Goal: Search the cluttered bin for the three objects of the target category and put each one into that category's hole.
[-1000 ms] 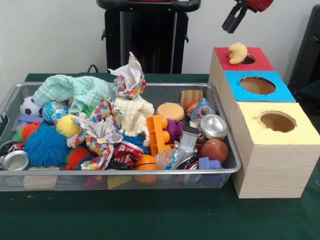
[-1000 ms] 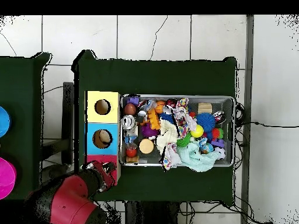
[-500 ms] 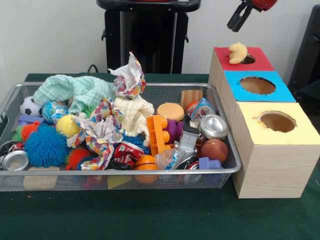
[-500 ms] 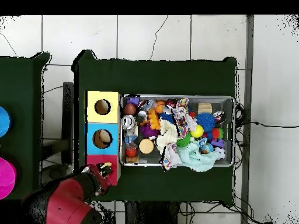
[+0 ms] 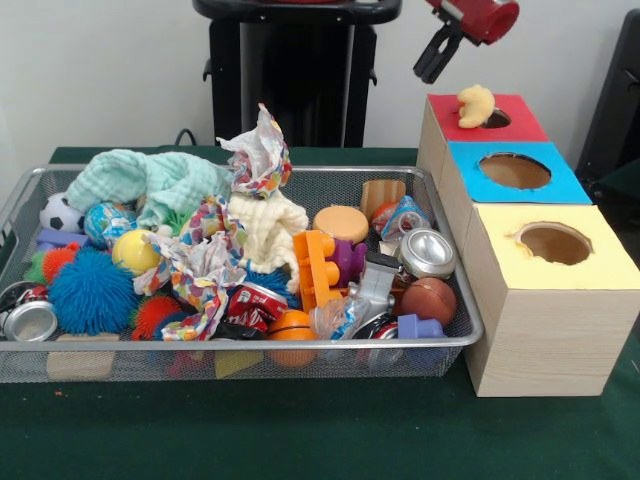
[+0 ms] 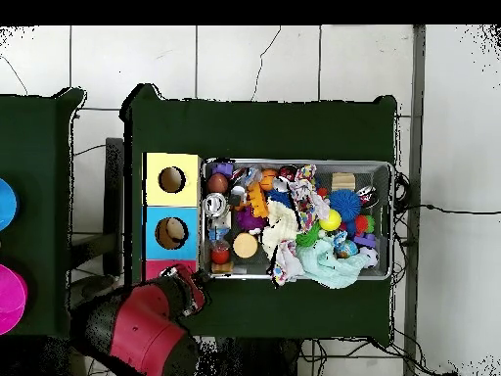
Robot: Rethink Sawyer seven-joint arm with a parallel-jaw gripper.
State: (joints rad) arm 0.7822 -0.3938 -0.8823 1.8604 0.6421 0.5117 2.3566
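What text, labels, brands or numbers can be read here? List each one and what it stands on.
None can be read for certain.
Red can in the wire bin: white lettering, too blurred to read.
Colourful wrapper near the boxes: print too small to read.
Red box, blue box, yellow box: no writing shows.

bin (image 5: 20,200) left — boxes (image 5: 545,290) right, touching

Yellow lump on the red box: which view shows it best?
Front view: the yellow lump sits in plain sight at the hole's edge on the red box. Overhead, the arm covers most of that box and the lump is hidden.
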